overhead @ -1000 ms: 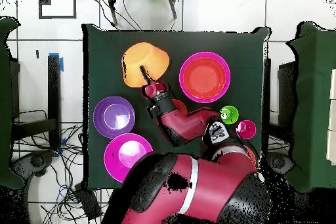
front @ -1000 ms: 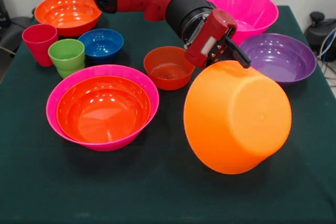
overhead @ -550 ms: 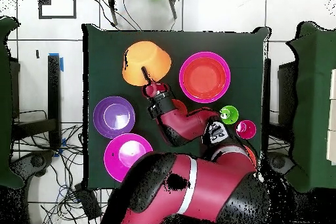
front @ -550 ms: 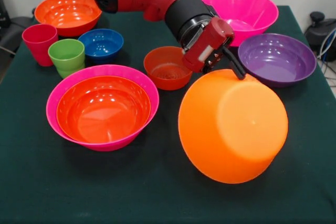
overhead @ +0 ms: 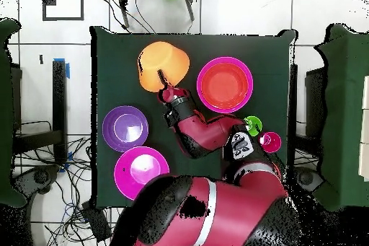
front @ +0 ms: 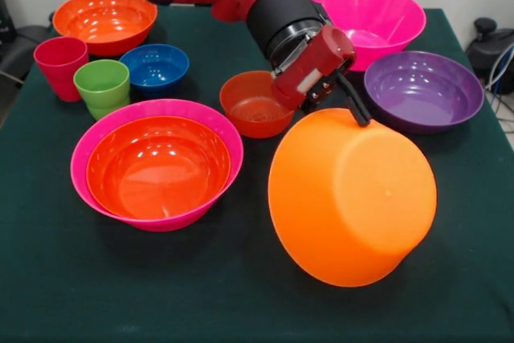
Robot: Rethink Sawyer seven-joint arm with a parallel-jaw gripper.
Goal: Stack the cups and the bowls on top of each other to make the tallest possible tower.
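Note:
My gripper is open at the rim of the large light orange bowl, which hangs tilted with its underside toward the front camera. In the overhead view the gripper and that bowl sit just left of the tower. The tower is a red-orange bowl nested in a large magenta bowl. A small orange-red bowl lies behind the held bowl. The red-pink cup and the green cup stand at the left, next to the small blue bowl.
A red-orange bowl sits at the back left, a second magenta bowl at the back right and a purple bowl at the right. My arm crosses the table's middle in the overhead view.
The held orange bowl has shifted a little toward the nested magenta and red-orange bowls and turned slightly. Nothing else has moved.

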